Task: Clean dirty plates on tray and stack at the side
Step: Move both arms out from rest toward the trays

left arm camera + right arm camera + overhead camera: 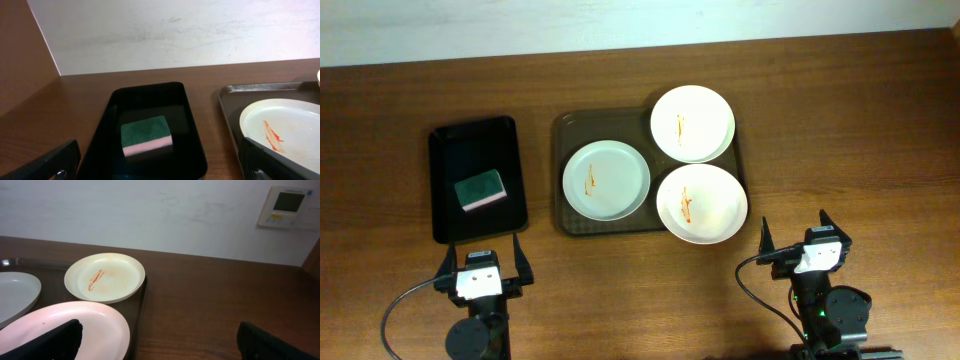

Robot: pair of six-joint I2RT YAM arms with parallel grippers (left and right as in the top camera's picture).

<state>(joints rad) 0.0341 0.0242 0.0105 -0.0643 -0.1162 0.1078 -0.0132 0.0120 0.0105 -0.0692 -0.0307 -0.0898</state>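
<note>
Three white plates lie on the dark tray [570, 128]: a left plate [606, 180], a far right plate [692, 123] and a near right plate [702, 204]. Each has an orange-red streak at its centre. My left gripper [481, 250] is open and empty, just in front of the black tray's near edge. My right gripper [794, 232] is open and empty, right of the near right plate. The left wrist view shows the left plate [285, 130] on the tray [230, 107]. The right wrist view shows the far right plate [105, 277] and the near right plate [75, 330].
A smaller glossy black tray [445, 190] stands left of the dark tray and holds a green and pink sponge [481, 189], which also shows in the left wrist view [146, 135]. A white wall runs along the table's far edge.
</note>
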